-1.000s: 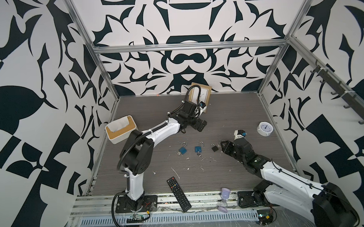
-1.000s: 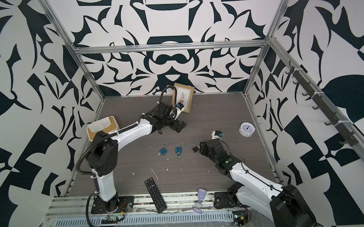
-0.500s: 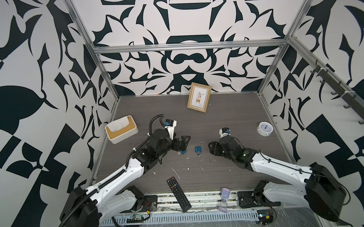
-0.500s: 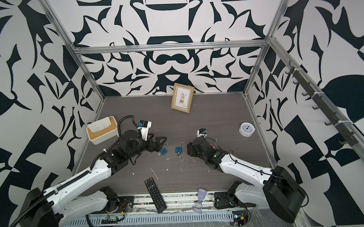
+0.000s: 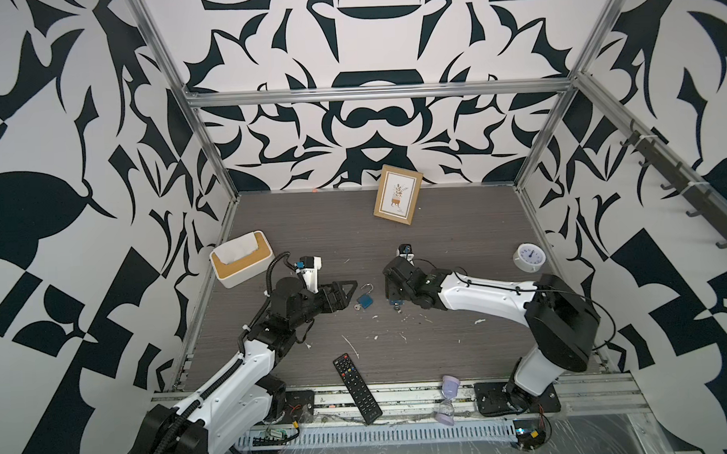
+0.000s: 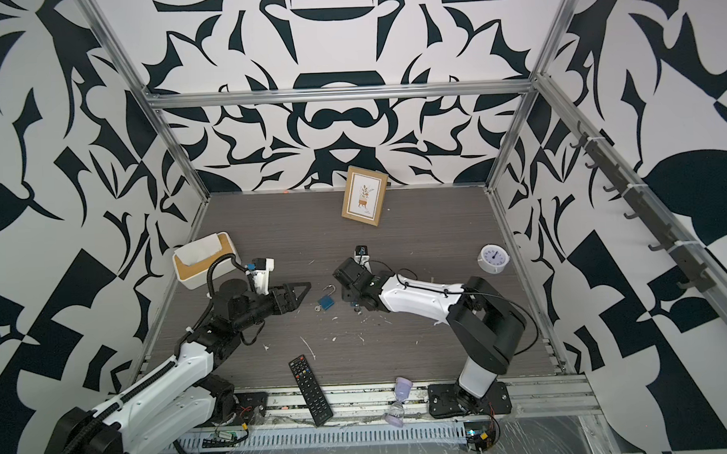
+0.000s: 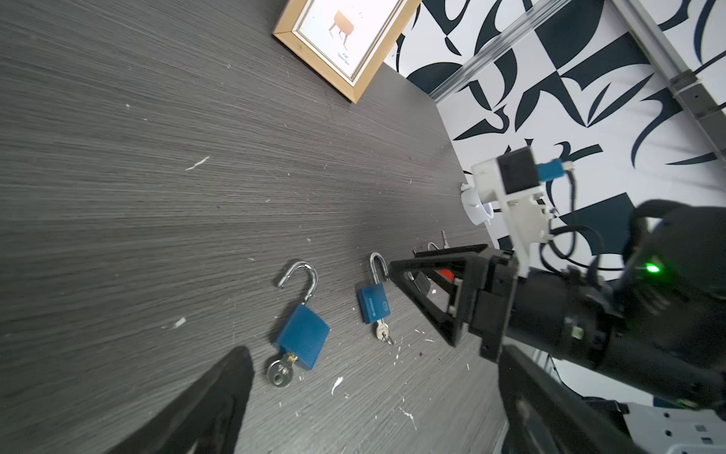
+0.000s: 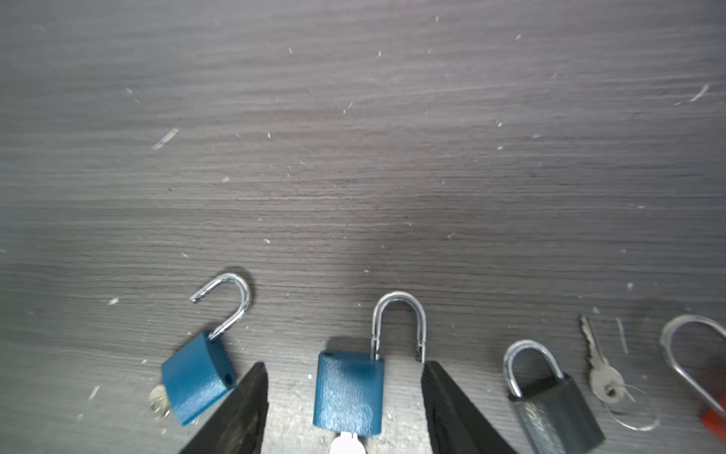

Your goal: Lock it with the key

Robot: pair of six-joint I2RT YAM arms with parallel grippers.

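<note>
Left gripper (image 5: 350, 290): jaws wide apart, empty, just beside open-shackle blue padlock (image 5: 365, 300) lying flat, key (image 7: 279, 371) in its base | Right gripper (image 8: 343, 365): jaws apart, straddling second blue padlock (image 8: 349, 397), not clamped.

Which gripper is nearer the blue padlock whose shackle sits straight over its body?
Right. The right gripper straddles that blue padlock; the left gripper sits beyond the other blue padlock with the swung-out shackle.

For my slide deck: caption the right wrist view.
Open right pincer brackets a blue padlock; a second blue padlock, shackle swung open, a grey padlock and a loose key lie alongside.
</note>
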